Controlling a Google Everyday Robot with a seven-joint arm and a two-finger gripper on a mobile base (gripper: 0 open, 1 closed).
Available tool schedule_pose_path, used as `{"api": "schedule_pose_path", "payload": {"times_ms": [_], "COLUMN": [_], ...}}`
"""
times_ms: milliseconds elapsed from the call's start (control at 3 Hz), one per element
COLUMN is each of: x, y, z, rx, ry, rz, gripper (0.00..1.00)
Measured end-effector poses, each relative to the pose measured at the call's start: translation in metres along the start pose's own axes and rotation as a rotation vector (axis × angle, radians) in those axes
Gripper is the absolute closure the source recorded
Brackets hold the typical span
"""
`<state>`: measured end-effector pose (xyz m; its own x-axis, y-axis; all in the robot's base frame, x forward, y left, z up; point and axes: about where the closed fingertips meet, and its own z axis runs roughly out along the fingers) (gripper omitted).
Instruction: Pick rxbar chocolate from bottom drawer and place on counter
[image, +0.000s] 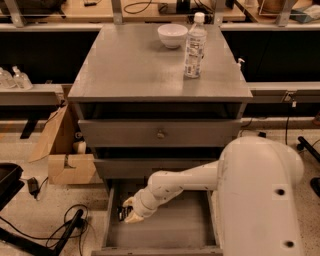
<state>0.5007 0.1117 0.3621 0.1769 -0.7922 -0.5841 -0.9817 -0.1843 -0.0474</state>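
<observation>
Most of the task looks still to be done. The pincer (131, 214) is rising out of the bottom drawer (172, 232), near its left wall and right against the rxbar chocolate (121, 213). It has hold of the bar. The bar shows as a small, flat, dark wrapper with pale print. Lifting it onto the grey surface (135, 70), where a water bottle (194, 46) and a bowl (172, 35) stand, is not yet done.
</observation>
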Motion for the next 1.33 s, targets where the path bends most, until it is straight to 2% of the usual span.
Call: {"api": "schedule_pose_path", "payload": {"times_ms": [333,667,1000,1333], "x": [-0.053,-0.095,-0.133,-0.143], "y": [0.018,0.018,-0.006,-0.033], "z": [-0.046,-0.097,-0.163,-0.211], "rx": [0.035,0.132,0.263,0.342], "ry": [0.008,0.005,0.005,0.012], "rz": [0.012,0.058,0.091,0.132], "gripper": [1.0,1.0,1.0,1.0]}}
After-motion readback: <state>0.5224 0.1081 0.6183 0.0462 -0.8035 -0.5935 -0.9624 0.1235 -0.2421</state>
